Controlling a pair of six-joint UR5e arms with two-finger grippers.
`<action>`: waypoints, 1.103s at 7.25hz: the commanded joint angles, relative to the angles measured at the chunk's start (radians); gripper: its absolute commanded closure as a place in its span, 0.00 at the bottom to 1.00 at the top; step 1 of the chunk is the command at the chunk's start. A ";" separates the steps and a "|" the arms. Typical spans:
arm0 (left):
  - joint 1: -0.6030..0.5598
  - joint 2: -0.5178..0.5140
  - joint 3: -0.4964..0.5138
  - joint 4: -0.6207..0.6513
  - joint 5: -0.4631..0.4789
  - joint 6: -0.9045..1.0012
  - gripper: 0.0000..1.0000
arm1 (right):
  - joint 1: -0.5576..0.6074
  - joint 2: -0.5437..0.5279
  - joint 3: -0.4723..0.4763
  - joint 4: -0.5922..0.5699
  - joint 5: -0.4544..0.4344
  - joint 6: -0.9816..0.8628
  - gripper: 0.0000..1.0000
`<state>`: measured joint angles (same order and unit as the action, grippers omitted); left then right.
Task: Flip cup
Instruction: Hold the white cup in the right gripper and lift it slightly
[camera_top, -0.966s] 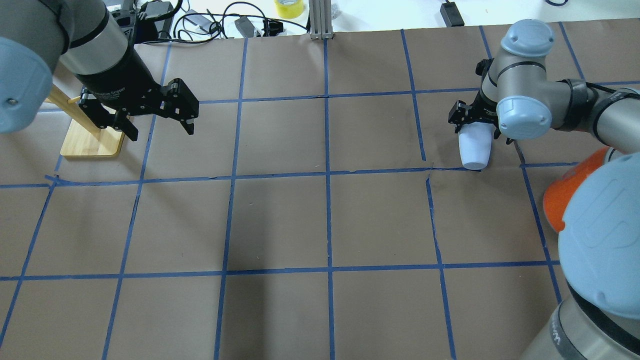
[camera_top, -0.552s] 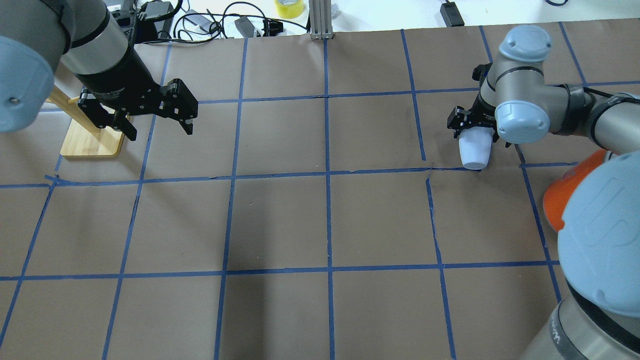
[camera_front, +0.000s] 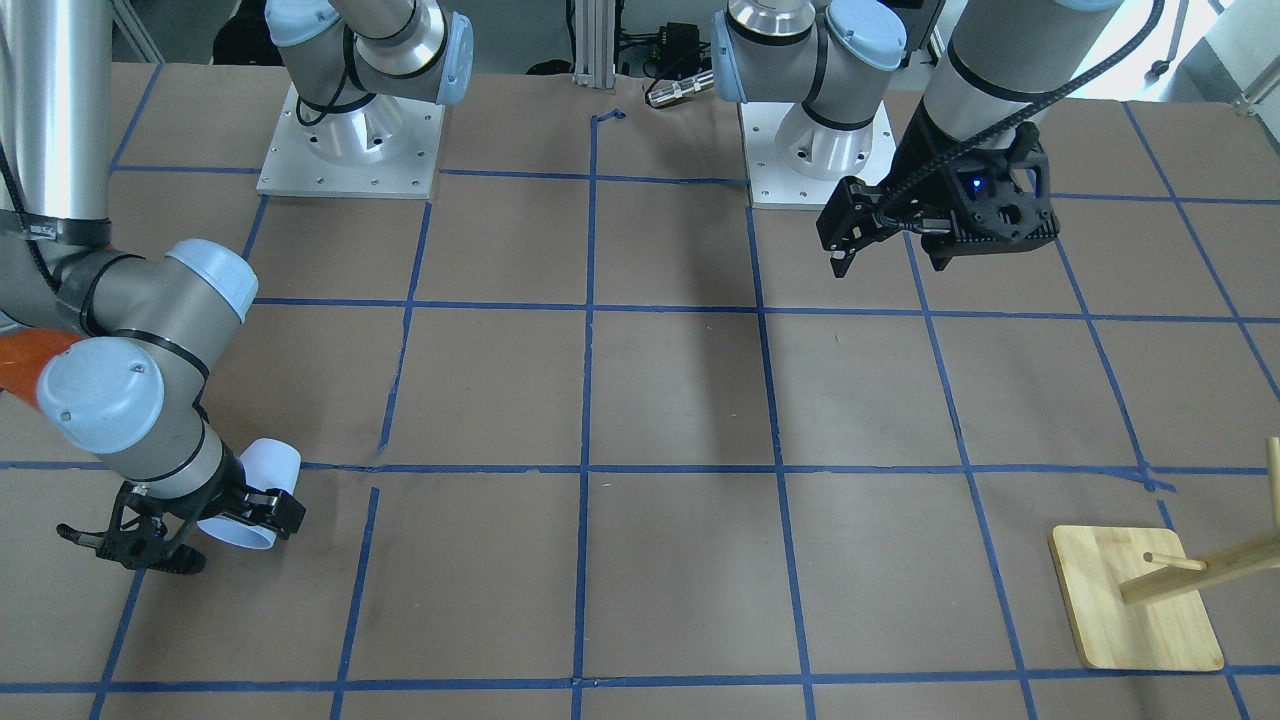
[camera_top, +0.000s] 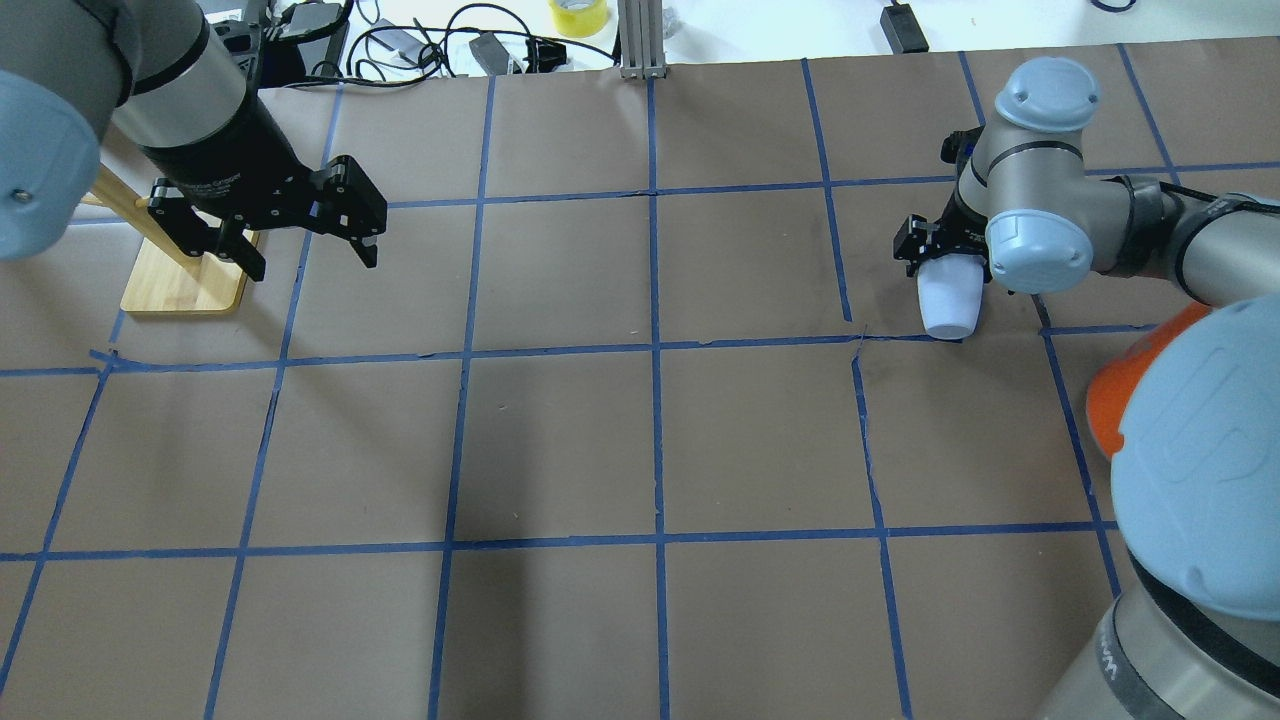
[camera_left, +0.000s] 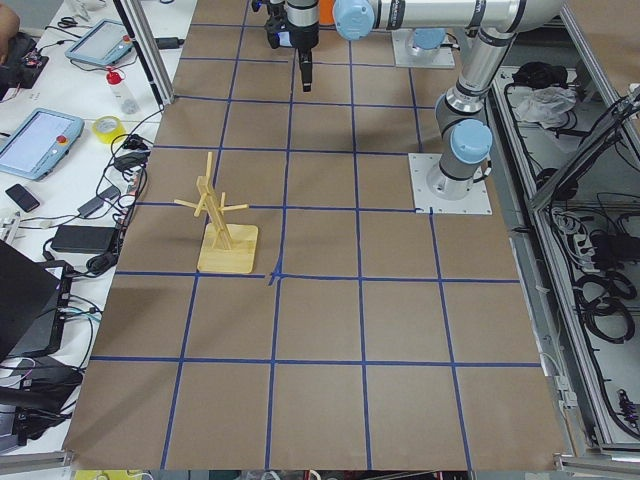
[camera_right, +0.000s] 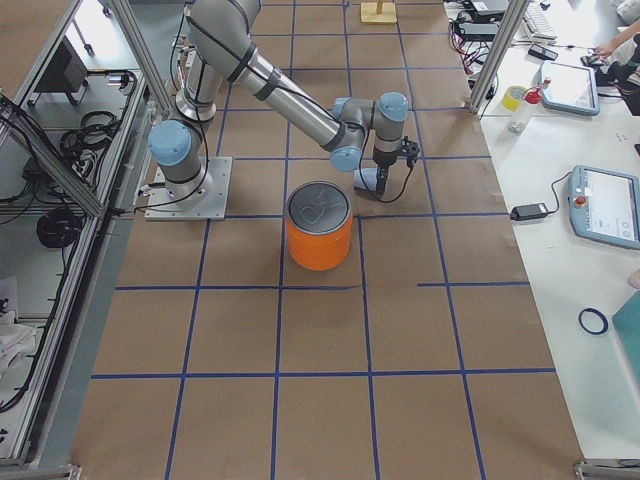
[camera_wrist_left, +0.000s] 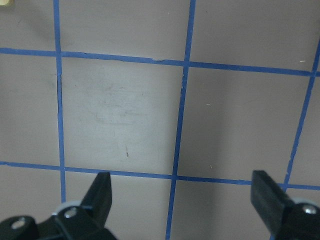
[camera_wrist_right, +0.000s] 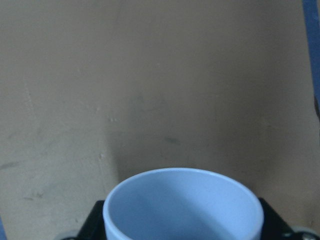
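Note:
The small pale blue-white cup (camera_top: 949, 300) is tilted between the fingers of my right gripper (camera_top: 944, 254) at the table's right side. The gripper is shut on it near the rim. The cup's narrow end points toward the robot, at a blue tape line. The front-facing view shows the cup (camera_front: 258, 487) in the right gripper (camera_front: 195, 528). The right wrist view looks into the cup's open mouth (camera_wrist_right: 182, 207). The exterior right view shows the cup (camera_right: 367, 180) behind the can. My left gripper (camera_top: 315, 260) is open and empty above the table's left side, also in the front-facing view (camera_front: 888, 262) and left wrist view (camera_wrist_left: 185, 200).
A large orange can (camera_right: 319, 226) with a silver lid stands near the robot's side of the cup, partly hidden in the overhead view (camera_top: 1120, 400). A wooden peg stand (camera_front: 1135, 598) is at the far left (camera_top: 185, 280). Cables and tape lie beyond the table's far edge.
The right wrist has turned and shifted slightly, and the cup looks shorter and more upright from above, its narrow end staying in place. The left gripper has drifted a little to the left.

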<state>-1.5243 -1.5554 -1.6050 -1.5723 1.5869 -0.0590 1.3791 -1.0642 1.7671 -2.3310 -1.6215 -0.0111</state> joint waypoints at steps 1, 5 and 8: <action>0.010 0.000 0.000 0.000 -0.001 0.005 0.00 | 0.000 0.001 0.000 -0.008 -0.001 -0.009 0.08; 0.029 0.001 0.003 0.005 -0.001 0.008 0.00 | 0.000 0.003 0.000 -0.025 0.000 -0.024 0.21; 0.038 0.003 0.000 0.005 0.001 0.008 0.00 | 0.003 -0.002 0.002 -0.027 0.006 -0.122 0.76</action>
<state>-1.4908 -1.5535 -1.6033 -1.5677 1.5865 -0.0507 1.3809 -1.0643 1.7681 -2.3565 -1.6198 -0.0705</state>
